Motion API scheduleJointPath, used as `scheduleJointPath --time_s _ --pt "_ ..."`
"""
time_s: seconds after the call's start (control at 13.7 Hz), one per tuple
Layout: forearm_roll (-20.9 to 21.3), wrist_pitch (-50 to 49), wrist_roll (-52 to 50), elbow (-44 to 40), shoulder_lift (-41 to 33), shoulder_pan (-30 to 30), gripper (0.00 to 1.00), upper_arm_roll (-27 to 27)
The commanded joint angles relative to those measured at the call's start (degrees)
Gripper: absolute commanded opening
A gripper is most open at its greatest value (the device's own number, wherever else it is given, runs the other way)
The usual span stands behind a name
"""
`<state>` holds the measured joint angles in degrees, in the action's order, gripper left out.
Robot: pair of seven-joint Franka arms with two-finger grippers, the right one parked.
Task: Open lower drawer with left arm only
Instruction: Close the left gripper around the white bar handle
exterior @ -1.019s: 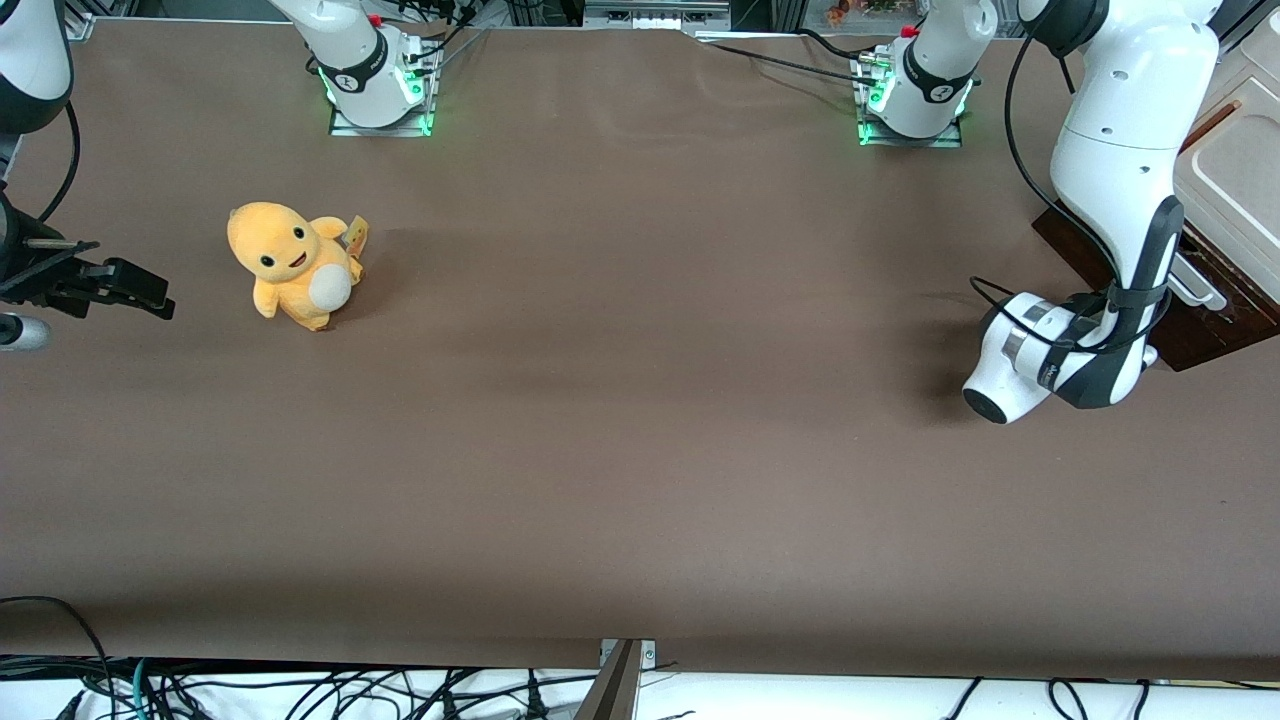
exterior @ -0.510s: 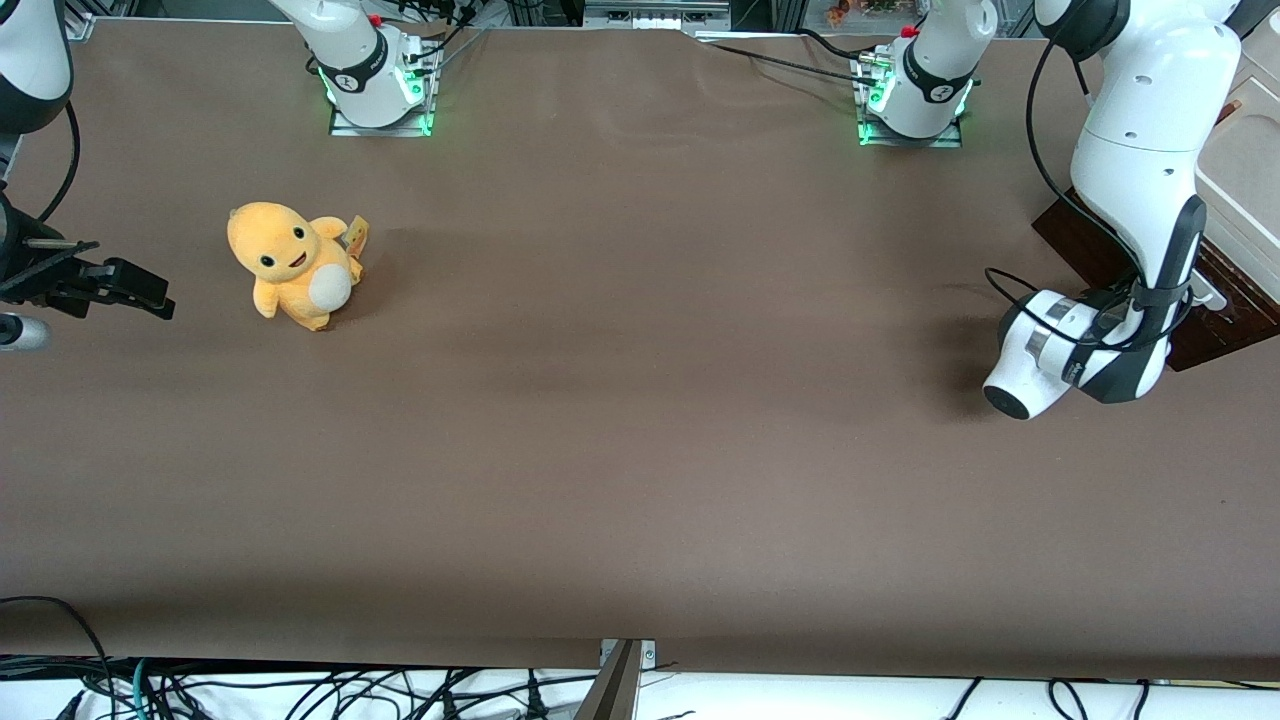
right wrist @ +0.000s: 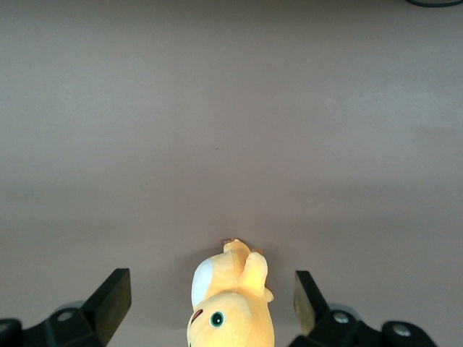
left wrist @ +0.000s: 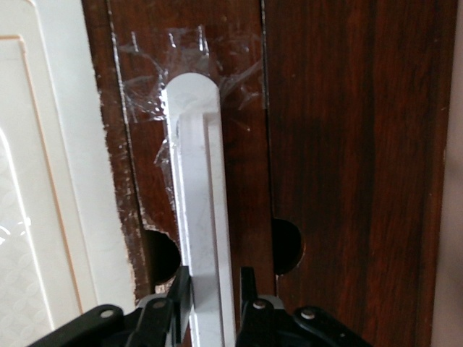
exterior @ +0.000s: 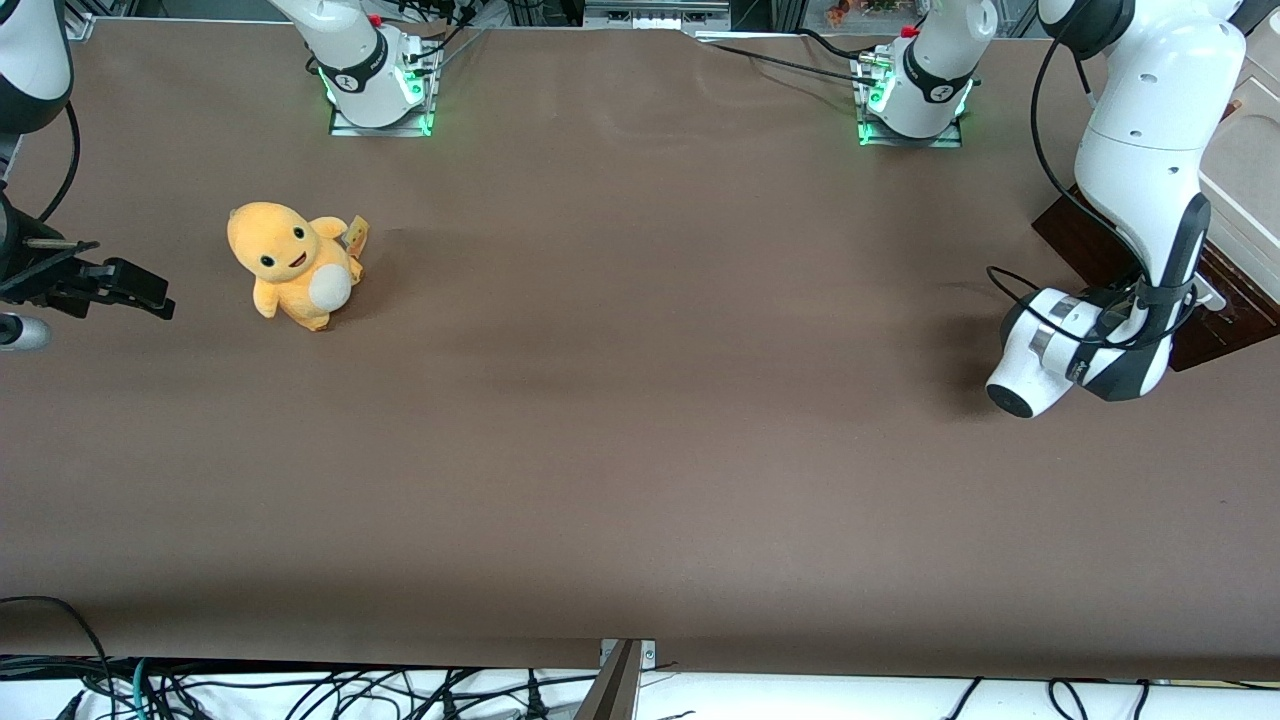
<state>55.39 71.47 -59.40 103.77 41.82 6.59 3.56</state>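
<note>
The lower drawer (exterior: 1215, 340) is dark-brown wood at the working arm's end of the table. Its front (left wrist: 347, 181) fills the left wrist view, with a white bar handle (left wrist: 195, 181) running down it, taped at one end. My left arm (exterior: 1150, 170) bends down in front of the drawer, and its wrist (exterior: 1050, 350) hides the gripper in the front view. In the left wrist view the gripper (left wrist: 213, 278) straddles the bar, with a black finger (left wrist: 181, 289) close against each side of it. It is shut on the handle.
A cream-white panel (left wrist: 43, 181) adjoins the drawer front and also shows above the drawer (exterior: 1240, 170). An orange plush toy (exterior: 290, 265) sits toward the parked arm's end. Two arm bases with green lights (exterior: 380, 80) (exterior: 915, 90) stand farthest from the front camera.
My left arm's wrist has moved toward the drawer, most of it in the first half second, and has hardly shifted since. The plush toy has stayed put.
</note>
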Motion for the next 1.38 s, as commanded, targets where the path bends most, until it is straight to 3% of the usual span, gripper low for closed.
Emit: scheduleJointPath --time_s 0.0,0.44,1.31 --pt "-1.25 0.78 0.25 1.53 -2.88 0.97 0.22 1.36" --pt "-1.25 0.69 0.25 1.70 -2.88 1.06 0.08 1.27" --pt "-1.08 -2.11 -0.27 0.74 -2.88 -1.31 0.08 2.85"
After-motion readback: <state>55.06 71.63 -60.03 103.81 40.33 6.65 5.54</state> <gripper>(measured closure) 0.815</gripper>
